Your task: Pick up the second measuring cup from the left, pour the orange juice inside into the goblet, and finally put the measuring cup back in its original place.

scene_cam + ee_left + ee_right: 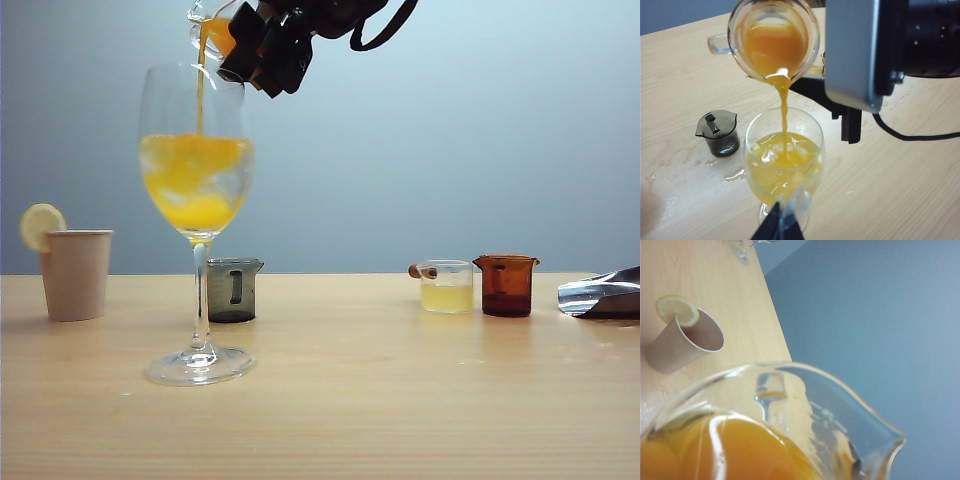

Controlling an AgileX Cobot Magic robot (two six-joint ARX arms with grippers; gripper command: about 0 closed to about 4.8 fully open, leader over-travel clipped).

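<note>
Currently the pour is under way: the right gripper (pixel 268 55), high over the light wooden bench (pixel 400 400), has its jaws closed around the small clear measuring cup with flared rim and loop handle (pixel 772 42), which is tipped steeply so that its pour spout hangs over the bowl of the tall clear stemmed goblet (pixel 197 180). A thin stream of bright opaque orange juice (pixel 784 107) falls from the spout into the goblet, whose bowl looks roughly half full. The cup's long axis lies near level, its mouth and spout pointing down toward the goblet and its handle off to one side of the spout, as the left wrist view shows. To do this step well, I judge the tilt should grow slowly, with the spout kept over the middle of the bowl, so the stream does not catch the rim or splash; some juice remains in the cup, so the tip must go further before it is emptied. The left gripper (pixel 777 227) is held well above the bench; its jaws are shut on nothing, so it does not grip the stem. A smoky dark-grey small cup (pixel 233 290) stands just behind the goblet's foot, so the gap beside it is probably where the clear cup must return.
</note>
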